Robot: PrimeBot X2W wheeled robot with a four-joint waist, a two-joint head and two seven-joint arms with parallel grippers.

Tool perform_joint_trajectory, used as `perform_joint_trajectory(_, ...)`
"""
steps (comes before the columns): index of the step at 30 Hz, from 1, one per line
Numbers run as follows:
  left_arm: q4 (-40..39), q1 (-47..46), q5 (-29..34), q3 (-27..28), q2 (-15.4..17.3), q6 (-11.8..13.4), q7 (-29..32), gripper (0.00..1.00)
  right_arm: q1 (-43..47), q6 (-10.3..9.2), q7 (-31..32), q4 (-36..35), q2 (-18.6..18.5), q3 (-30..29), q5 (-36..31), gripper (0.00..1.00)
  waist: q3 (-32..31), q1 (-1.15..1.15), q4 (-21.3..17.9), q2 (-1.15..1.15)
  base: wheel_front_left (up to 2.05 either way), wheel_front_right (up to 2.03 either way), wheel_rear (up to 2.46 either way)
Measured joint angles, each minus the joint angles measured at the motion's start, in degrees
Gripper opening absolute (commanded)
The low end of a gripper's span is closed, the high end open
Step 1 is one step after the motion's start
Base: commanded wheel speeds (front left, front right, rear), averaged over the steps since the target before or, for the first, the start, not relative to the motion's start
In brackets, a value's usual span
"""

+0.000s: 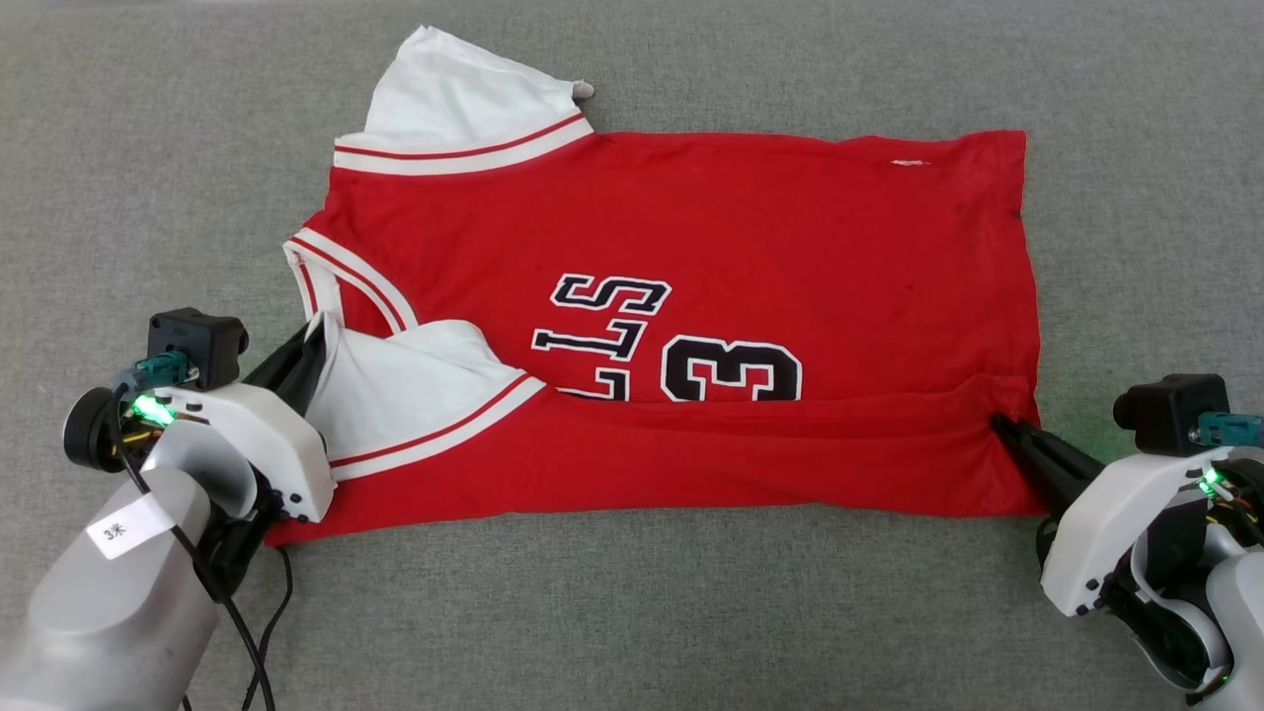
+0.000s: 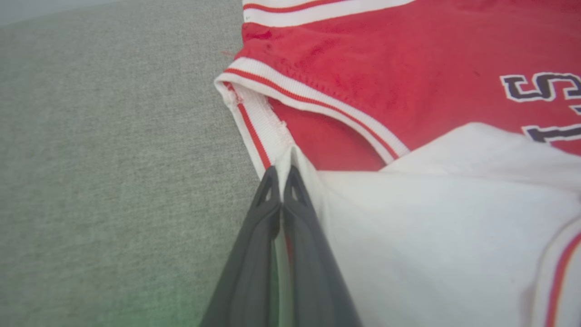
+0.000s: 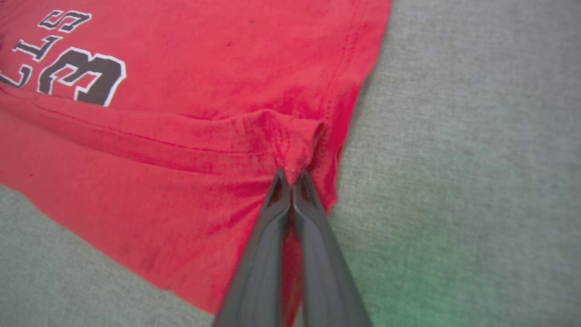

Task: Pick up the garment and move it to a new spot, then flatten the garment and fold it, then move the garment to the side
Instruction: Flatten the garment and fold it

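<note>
Garment lies spread mid grey mat, lengthwise fold apparently in hand, left gripper clamped on its sleeve, right gripper on its hem; next, both should open and let go of the fold where it lies.

Place unclear: grey cloth-covered surface
</note>
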Motion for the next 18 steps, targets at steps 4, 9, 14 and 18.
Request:
perform_joint_trajectory(4, 2.0, -1.35, -2.18, -2.87, 0.18, 0.01, -1.33, 0.0, -0.1, -0.01, 0.18, 0.1, 0.08, 0.09, 0.01, 0.0, -0.05, 0.0, -0.02, 0.0, 0.0, 0.0, 0.0)
perform_joint_trajectory(9, 3.88, -2.64, -4.37, -6.34, 0.43, 0.0, -2.58, 1.0, 0.19, -0.01, 0.0, -0.33, 0.63, -0.87, 0.49, 0.38, -1.46, 0.0, 0.37, 0.0, 0.0, 0.0, 0.0)
perform_joint_trajectory(14, 3.38, -3.25, -6.9, -9.29, 1.87, -0.05, -1.7, 1.0, 2.13, -0.01, -0.16, -2.55, 0.86, -2.97, 0.81, 1.0, -4.21, 0.0, 1.21, 0.0, 0.0, 0.0, 0.0)
perform_joint_trajectory(18, 0.07, -4.76, -9.68, -11.81, 4.48, -0.05, 2.4, 1.0, 3.5, -0.02, 0.43, -4.89, 0.48, -4.8, 0.62, 1.0, -6.75, 0.0, 2.06, 0.0, 0.0, 0.0, 0.0)
